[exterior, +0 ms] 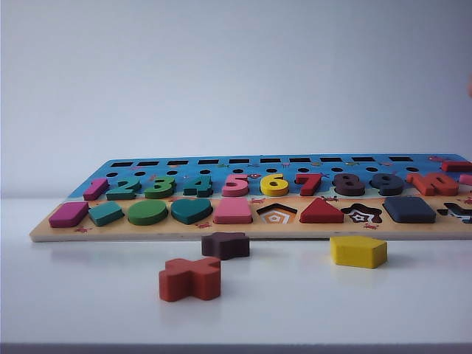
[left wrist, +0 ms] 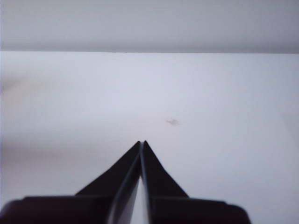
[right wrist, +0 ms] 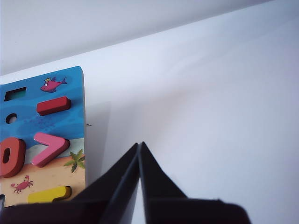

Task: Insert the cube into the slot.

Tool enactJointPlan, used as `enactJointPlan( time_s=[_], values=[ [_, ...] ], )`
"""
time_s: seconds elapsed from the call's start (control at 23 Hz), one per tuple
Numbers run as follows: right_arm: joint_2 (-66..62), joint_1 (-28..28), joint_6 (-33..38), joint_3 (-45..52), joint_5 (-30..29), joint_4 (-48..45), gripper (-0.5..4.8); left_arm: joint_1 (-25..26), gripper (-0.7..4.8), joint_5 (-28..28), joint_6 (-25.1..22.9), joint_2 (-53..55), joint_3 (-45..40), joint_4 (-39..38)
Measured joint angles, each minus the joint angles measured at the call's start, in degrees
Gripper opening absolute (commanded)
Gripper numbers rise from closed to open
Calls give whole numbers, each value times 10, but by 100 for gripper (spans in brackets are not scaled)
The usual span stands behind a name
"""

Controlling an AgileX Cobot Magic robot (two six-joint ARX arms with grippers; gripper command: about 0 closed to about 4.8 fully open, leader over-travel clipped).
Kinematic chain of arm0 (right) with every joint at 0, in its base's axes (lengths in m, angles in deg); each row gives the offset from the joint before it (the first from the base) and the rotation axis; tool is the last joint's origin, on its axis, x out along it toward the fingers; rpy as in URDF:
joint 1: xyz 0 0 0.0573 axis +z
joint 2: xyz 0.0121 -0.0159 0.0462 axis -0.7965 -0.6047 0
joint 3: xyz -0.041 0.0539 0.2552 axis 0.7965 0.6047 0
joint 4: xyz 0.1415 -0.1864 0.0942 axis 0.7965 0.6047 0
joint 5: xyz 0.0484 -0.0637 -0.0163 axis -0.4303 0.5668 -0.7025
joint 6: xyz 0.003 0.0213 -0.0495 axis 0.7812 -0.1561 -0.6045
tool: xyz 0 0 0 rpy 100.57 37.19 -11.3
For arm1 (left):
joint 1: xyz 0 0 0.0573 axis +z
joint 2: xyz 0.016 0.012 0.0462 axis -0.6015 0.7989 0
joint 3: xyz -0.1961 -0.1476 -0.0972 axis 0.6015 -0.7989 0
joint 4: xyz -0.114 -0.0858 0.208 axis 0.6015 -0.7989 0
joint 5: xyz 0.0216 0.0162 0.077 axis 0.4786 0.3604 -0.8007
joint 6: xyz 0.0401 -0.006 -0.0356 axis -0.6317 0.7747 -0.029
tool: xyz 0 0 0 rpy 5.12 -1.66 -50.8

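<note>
**Blue block seated in the board, both grippers clenched on nothing**

A plain white table runs back to a pale grey wall, with nothing else of the room in sight. On the table lies a long wooden puzzle board with a blue upper band and a sandy lower band.

The cube (dark navy, flat, rounded corners) sits in the front row of the board, near its right end, just right of the star-shaped recess. It fills the slot, so the recess itself is hidden under it. A pentagon recess stands open farther left.

Three loose pieces lie on the table in front of the board: an orange cross, a dark brown star-like piece and a yellow pentagon.

The left gripper hangs over bare table, fingertips pressed together and empty. The right gripper is likewise clenched and empty, just beside the board's end edge, over the table.
</note>
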Motion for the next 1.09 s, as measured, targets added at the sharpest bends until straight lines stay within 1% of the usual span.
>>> enactJointPlan(
  time_s=[0.26, 1.09],
  values=[
    [0, 0, 0, 0, 0, 0, -7, -4, 10, 17, 0, 0, -16, 2],
    [0, 0, 0, 0, 0, 0, -5, -4, 10, 16, 0, 0, -24, 13]
  ],
)
